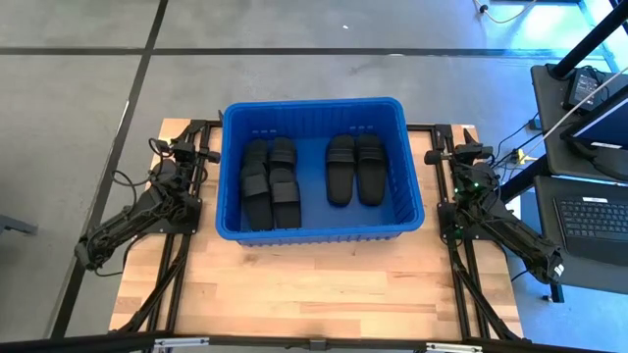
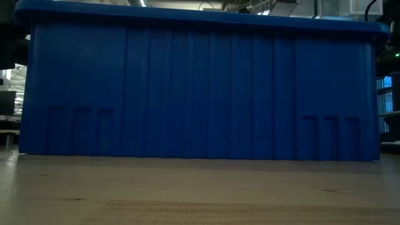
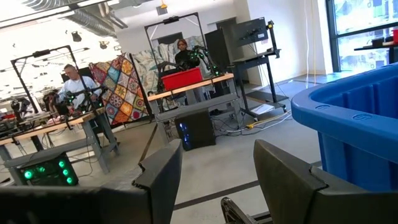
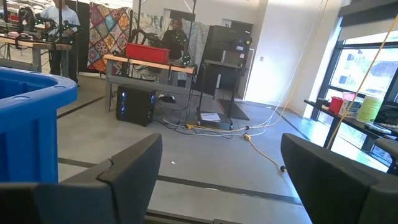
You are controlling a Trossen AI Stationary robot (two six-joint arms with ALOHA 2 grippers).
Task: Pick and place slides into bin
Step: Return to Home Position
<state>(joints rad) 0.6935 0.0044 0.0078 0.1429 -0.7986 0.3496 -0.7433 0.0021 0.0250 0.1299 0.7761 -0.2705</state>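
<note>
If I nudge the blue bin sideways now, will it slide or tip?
Likely slides, not tips: the bin is wide, flat-bottomed on the table. Probably light: only the slides inside. Ribbed walls may flex. Left gripper, right gripper wait beside it.

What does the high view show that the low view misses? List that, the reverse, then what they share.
High only: matte black slide sandals inside the large bright blue plastic tub, left claw and right claw parked at its sides. Low only: that tub's ribbed outer wall. Both: the tub on the light wooden table.
</note>
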